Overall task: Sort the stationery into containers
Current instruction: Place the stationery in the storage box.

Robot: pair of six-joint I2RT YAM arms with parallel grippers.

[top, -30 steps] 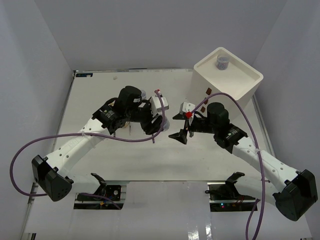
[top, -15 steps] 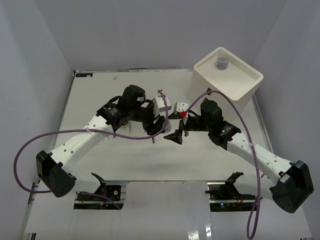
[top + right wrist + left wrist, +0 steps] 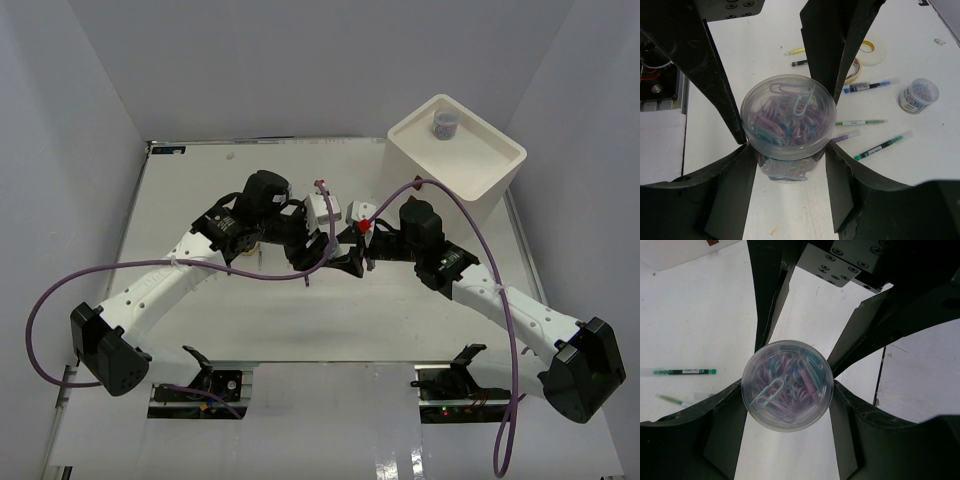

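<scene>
A clear round jar (image 3: 787,385) full of pastel paper clips hangs above the table between both grippers. My left gripper (image 3: 787,390) is shut on it, its fingers (image 3: 725,415) pressed to the jar's two sides. My right gripper (image 3: 787,150) comes in from the opposite side, and its fingers (image 3: 737,175) also touch the jar (image 3: 788,120) on both sides. From above, the two grippers meet at mid-table (image 3: 348,260) and hide the jar. The white drawer box (image 3: 480,180) stands at the back right, with a small jar (image 3: 444,126) in its tray top.
On the table under the right wrist lie several pens (image 3: 883,145), a white tape ring (image 3: 874,49), a tan roll of tape and another clip jar (image 3: 918,95). A green pen (image 3: 684,372) lies left of the left gripper.
My right gripper has moved left to meet the left gripper and has closed its jaws onto the jar. The left gripper has kept its hold and shifted slightly right.
</scene>
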